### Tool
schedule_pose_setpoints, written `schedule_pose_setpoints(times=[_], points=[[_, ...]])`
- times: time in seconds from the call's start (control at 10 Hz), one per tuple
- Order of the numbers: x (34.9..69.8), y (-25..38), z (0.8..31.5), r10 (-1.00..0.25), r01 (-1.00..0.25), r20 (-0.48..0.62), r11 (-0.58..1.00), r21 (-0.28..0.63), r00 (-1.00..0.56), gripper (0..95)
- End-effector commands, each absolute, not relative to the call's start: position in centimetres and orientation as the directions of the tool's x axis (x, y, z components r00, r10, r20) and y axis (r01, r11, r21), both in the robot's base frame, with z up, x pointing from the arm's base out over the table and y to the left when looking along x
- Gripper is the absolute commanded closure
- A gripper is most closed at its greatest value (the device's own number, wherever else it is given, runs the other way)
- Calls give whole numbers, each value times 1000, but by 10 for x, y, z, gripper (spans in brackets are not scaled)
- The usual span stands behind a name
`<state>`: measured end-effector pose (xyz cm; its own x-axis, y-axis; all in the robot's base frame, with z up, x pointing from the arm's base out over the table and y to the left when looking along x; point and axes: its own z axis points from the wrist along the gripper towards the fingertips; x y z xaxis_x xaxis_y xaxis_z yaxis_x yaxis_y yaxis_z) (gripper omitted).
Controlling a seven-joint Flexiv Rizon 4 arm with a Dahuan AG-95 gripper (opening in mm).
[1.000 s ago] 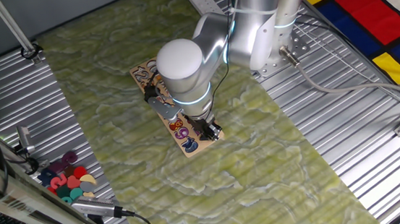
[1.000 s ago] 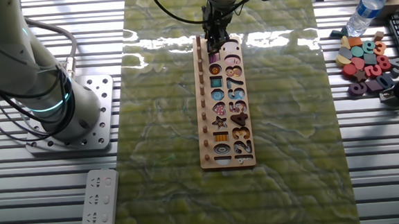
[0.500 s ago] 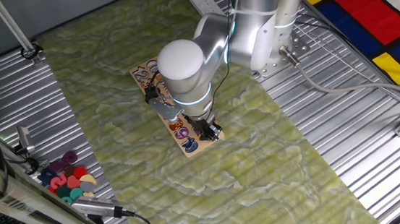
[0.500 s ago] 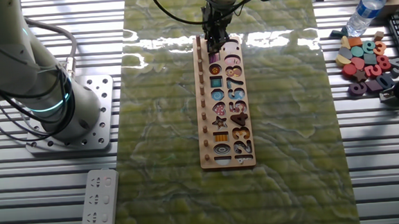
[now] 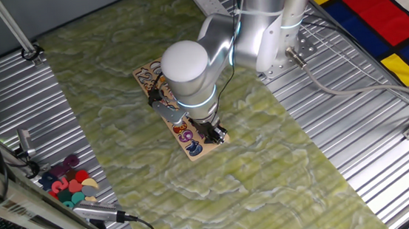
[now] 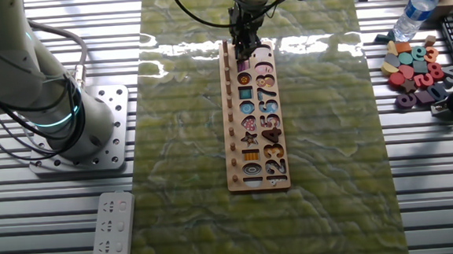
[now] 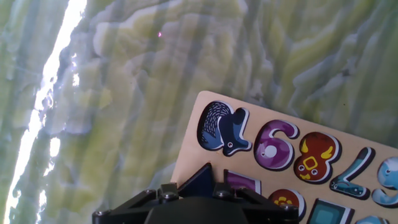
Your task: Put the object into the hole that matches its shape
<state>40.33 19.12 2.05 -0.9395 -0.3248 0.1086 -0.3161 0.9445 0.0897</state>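
My gripper (image 6: 243, 49) stands low over the far end of the long light-wood board (image 6: 230, 119). In the hand view the dark navy triangular piece (image 7: 198, 180) sits between my jaws, which are shut on it, just over the board's end (image 7: 186, 146). A purple recess (image 7: 244, 183) lies right beside the piece; its shape is mostly hidden by my hand. From the side, the purple recess (image 6: 243, 64) shows just below my fingers. In the first fixed view the arm's elbow hides most of the board (image 5: 145, 76), and my gripper (image 5: 214, 134) shows at its near end.
Loose coloured pieces lie in a pile off the mat (image 6: 413, 67), also seen in the first fixed view (image 5: 68, 183). A water bottle (image 6: 413, 11) stands behind them. The arm's base (image 6: 92, 127) and a white power strip (image 6: 112, 232) are left of the green mat.
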Motion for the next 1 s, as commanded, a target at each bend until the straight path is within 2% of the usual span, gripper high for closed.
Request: schedule_pose_setpoints(times=[0.1, 0.2, 0.3, 0.4, 0.5, 0.8, 1.0], points=[[403, 191, 21, -330, -321, 109, 943, 91, -938, 570], [403, 191, 21, -326, -317, 110, 944, 90, -939, 570], [404, 191, 25, -284, -276, 112, 957, 87, -952, 760], [408, 191, 32, -229, -222, 97, 972, 76, -968, 760], [412, 191, 38, -187, -181, 88, 981, 70, -978, 950], [432, 194, 65, -114, -112, 31, 992, 59, -993, 950], [449, 195, 81, -110, -109, 17, 992, 58, -994, 950]])
